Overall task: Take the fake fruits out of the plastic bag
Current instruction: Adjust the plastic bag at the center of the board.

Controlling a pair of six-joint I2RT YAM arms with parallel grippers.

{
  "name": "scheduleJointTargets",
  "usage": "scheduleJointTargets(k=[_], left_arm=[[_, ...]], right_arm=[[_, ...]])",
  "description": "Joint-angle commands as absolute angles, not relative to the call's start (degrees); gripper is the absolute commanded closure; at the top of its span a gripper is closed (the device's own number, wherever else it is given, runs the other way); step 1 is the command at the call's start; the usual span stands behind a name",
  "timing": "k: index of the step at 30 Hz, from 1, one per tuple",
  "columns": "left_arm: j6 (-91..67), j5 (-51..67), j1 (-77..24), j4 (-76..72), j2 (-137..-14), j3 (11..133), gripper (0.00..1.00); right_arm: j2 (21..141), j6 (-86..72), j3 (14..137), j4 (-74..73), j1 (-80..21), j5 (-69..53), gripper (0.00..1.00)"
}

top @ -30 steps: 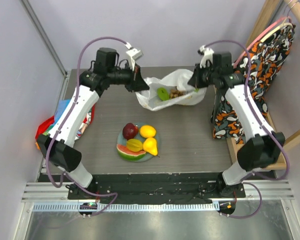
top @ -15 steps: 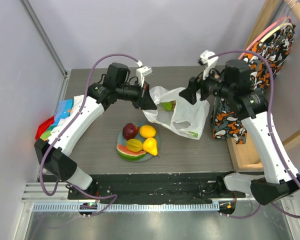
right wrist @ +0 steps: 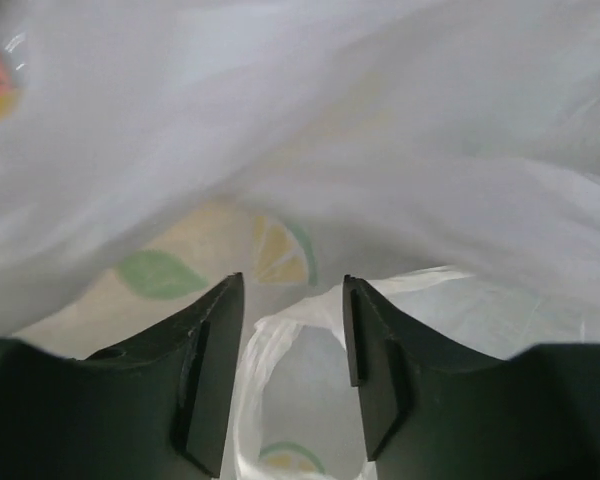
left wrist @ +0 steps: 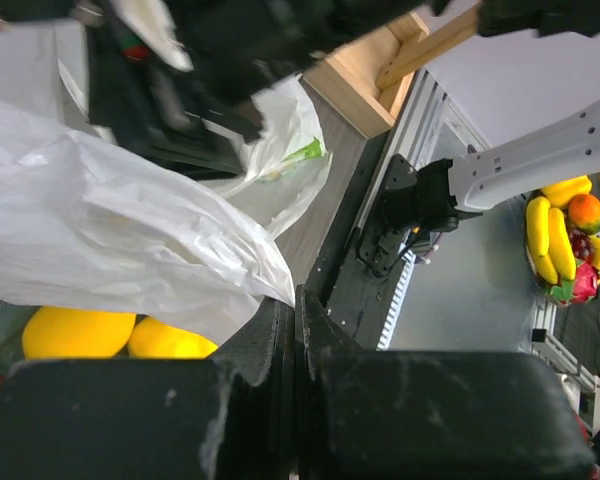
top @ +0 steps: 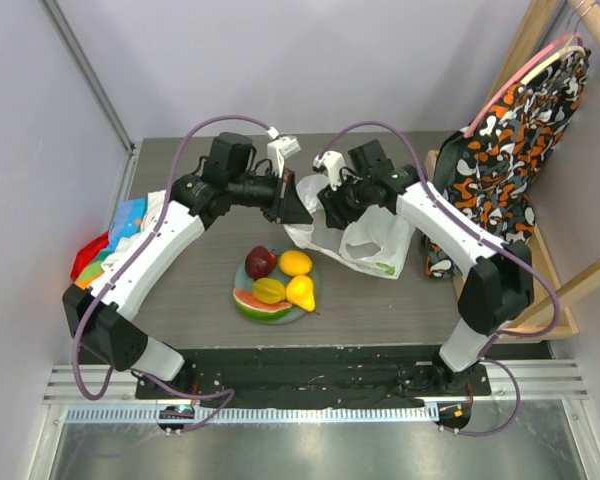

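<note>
White-shelled left arm (top: 152,250) and right arm (top: 442,228), black joints, looping mauve cables (top: 225,118), scuffed matte-black tool fingers (left wrist: 120,420).

The plastic bag (top: 365,240) is located toward the rear of the table (top: 400,300). The plate (top: 316,272), on which fake fruits (top: 280,278) are placed, is positioned before it, slightly leftward.

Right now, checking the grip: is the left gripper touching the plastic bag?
Touching. In the left wrist view the left gripper has its jaws shut on an edge of the plastic bag.

Bright, even light; blurry plastic bag (right wrist: 310,120)
</note>
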State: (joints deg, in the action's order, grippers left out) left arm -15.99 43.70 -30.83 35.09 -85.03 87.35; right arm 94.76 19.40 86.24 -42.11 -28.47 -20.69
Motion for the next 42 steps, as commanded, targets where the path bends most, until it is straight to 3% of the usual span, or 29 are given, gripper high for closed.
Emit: scheduleJointTargets(k=[1, 8, 24, 27, 31, 38, 42], left_arm=[[-17.49, 46.23, -30.59, 32.26, -82.79, 85.35, 1.00], [-18.45, 50.18, -30.59, 31.12, -83.49, 82.27, 1.00], [-20.48, 54.23, -31.73, 28.74, -89.90, 86.82, 1.00], [-20.39, 55.36, -32.08, 29.44, -94.12, 94.37, 1.00], [-21.09, 58.17, -32.08, 30.76, -96.50, 100.72, 1.00], [-18.65, 60.38, -32.61, 34.44, -89.31, 90.64, 1.00], [-9.95, 58.01, -32.69, 42.60, -86.40, 89.56, 1.00]], right_arm=[[99.29, 7.23, 87.89, -31.56, -28.92, -8.28, 0.39], [108.53, -7.54, 94.48, -29.27, -29.00, -3.08, 0.26], [117.52, -9.67, 99.85, -27.69, -30.15, 11.15, 0.14], [113.66, -11.77, 95.81, -28.39, -27.44, 19.51, 0.08], [103.65, -13.54, 84.42, -33.47, -20.85, 15.13, 0.11], [79.23, -11.96, 66.28, -42.00, -18.28, 6.69, 0.13], [70.69, -9.32, 62.23, -50.59, -17.93, 9.31, 0.12]])
